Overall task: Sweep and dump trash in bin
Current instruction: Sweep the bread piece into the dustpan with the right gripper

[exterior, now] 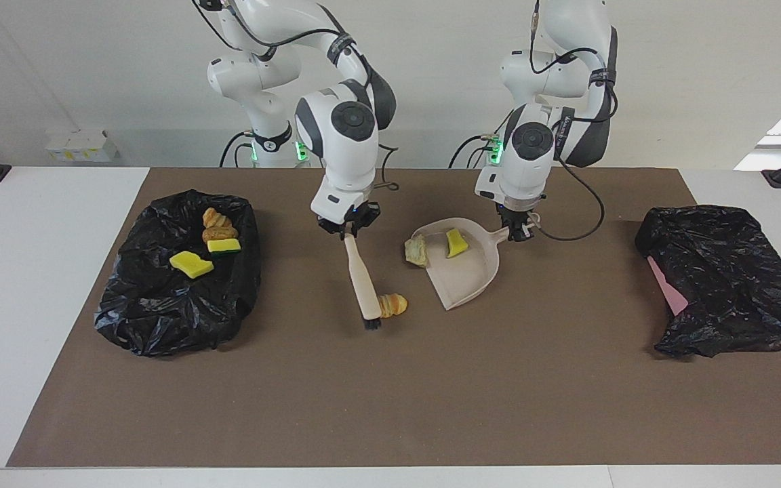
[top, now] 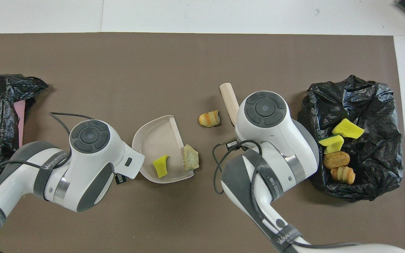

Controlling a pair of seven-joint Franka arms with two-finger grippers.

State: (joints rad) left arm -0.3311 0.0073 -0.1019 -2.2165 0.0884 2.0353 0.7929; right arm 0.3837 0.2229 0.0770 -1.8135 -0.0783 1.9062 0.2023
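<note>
My right gripper (exterior: 348, 229) is shut on a beige brush (exterior: 363, 285) that slants down to the mat. Its bristle end is beside a tan croissant scrap (exterior: 392, 305), toward the right arm's end of the table. My left gripper (exterior: 518, 232) is shut on the handle of the beige dustpan (exterior: 465, 278). A yellow sponge chunk (exterior: 456, 242) lies in the pan. A tan scrap (exterior: 417, 251) lies at the pan's open edge. In the overhead view the wrists hide both grippers; the brush (top: 227, 96), croissant (top: 209, 118), pan (top: 155, 135) and sponge chunk (top: 161, 166) show.
A bin lined with a black bag (exterior: 160, 312) stands toward the right arm's end and holds several yellow and tan scraps (exterior: 191, 263). A second black bag (exterior: 723, 278) over something pink lies toward the left arm's end. A brown mat (exterior: 390, 407) covers the table.
</note>
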